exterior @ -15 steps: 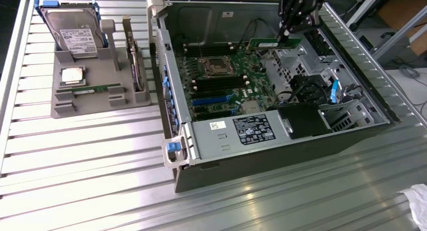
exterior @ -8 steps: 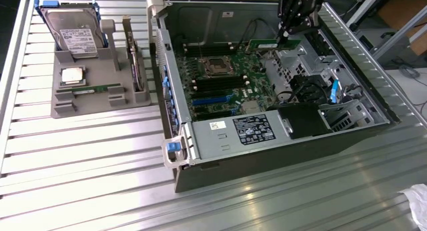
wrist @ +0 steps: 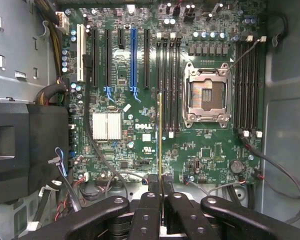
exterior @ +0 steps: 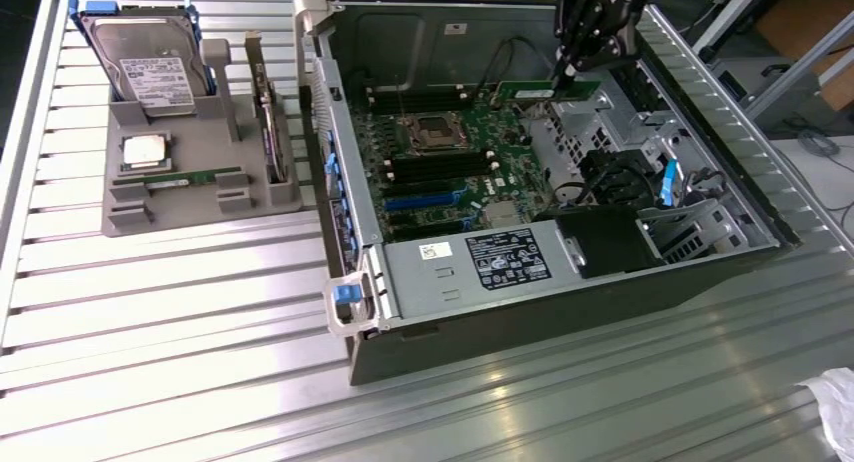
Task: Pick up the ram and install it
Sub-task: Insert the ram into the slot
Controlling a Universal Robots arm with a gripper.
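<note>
Installation is the step in hand; the pick-up looks done. Nearest on the surface (exterior: 174, 322) stands the open case (exterior: 561, 322), with its power supply (exterior: 494, 262) along the near side. Beyond that lies the motherboard (wrist: 140, 125), where the empty processor socket (wrist: 203, 95) sits between two banks of black memory slots (wrist: 169, 85). Well apart, toward the exterior view's left, a grey holder (exterior: 127, 222) carries the hard drive (exterior: 147, 62).

At the far end of the case the gripper (wrist: 160, 181) hangs over the board, its jaws closed narrowly on the ram (wrist: 160, 135). The wrist view shows the ram edge-on as a thin green line. It appears to hang above the board and is not seated. Its edge runs roughly parallel to the slots beside the socket.

Seating it would call for lining that edge up exactly over one empty slot, keeping the stick upright, then pressing straight down. A slight tilt or offset could jam it against the slot wall.
</note>
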